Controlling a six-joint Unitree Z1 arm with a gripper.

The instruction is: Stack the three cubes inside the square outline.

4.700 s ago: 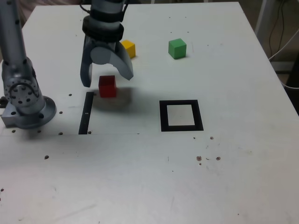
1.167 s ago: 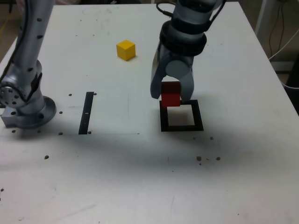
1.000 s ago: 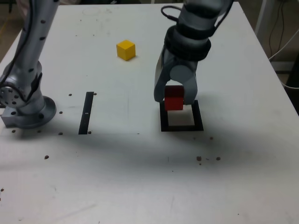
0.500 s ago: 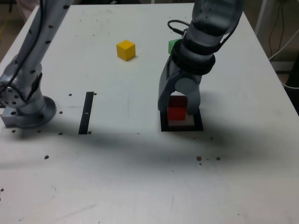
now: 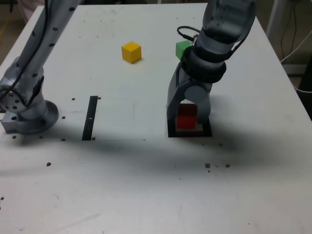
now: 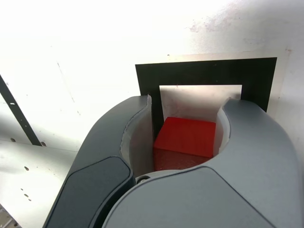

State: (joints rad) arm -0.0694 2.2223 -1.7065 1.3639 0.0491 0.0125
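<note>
The red cube [image 5: 185, 118] [image 6: 185, 141] is held between the two grey fingers of my gripper [image 5: 187, 116] [image 6: 186, 124], which is shut on it. It hangs low over the white centre of the square outline [image 5: 206, 131] [image 6: 205, 73]; whether it touches the table I cannot tell. Far back on the table lies the yellow cube [image 5: 131, 51]. The green cube [image 5: 182, 48] peeks out behind the arm, partly hidden by it.
A thin black strip [image 5: 89, 117] [image 6: 17, 112] lies flat toward the exterior view's left. The arm's base [image 5: 27, 114] stands at the left edge of that view. Small dark specks [image 5: 216, 165] dot the near part of the table.
The gripper has carried the red cube from above the outline's far edge down and forward into the outline's centre. The green cube came back into view behind the arm.
</note>
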